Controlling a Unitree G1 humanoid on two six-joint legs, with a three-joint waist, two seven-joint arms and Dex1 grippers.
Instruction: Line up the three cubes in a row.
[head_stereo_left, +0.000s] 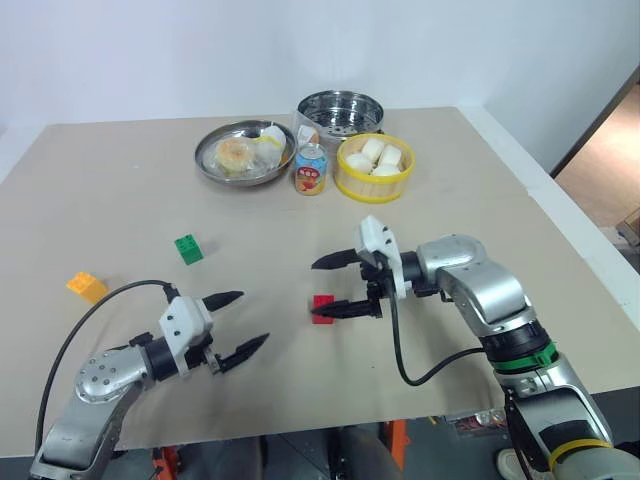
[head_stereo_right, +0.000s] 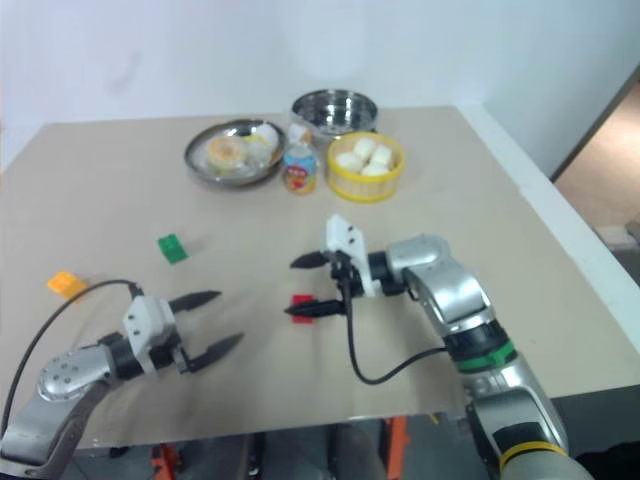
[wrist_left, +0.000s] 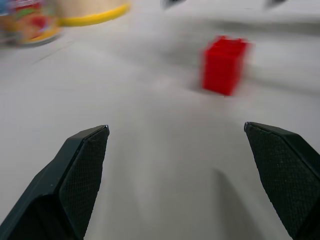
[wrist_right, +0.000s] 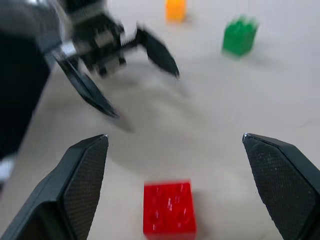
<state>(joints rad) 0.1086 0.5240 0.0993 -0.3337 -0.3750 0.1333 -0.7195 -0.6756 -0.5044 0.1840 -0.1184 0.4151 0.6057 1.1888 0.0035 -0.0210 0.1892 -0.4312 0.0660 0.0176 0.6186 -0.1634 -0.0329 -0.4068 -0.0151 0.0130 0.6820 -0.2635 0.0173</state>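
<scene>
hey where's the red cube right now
The red cube sits on the table near the middle of the head views, just below the open right gripper, with the left gripper to its left.

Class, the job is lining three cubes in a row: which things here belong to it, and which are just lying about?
Belong: red cube, green cube, orange-yellow cube.

Lying about: drink can, yellow basket of white buns, metal plate, steel pot.

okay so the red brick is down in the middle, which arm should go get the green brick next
Left. The open left gripper sits on the same side of the table as the green brick, with bare table between them. The open right gripper hangs over the red brick, farther from the green one.
</scene>
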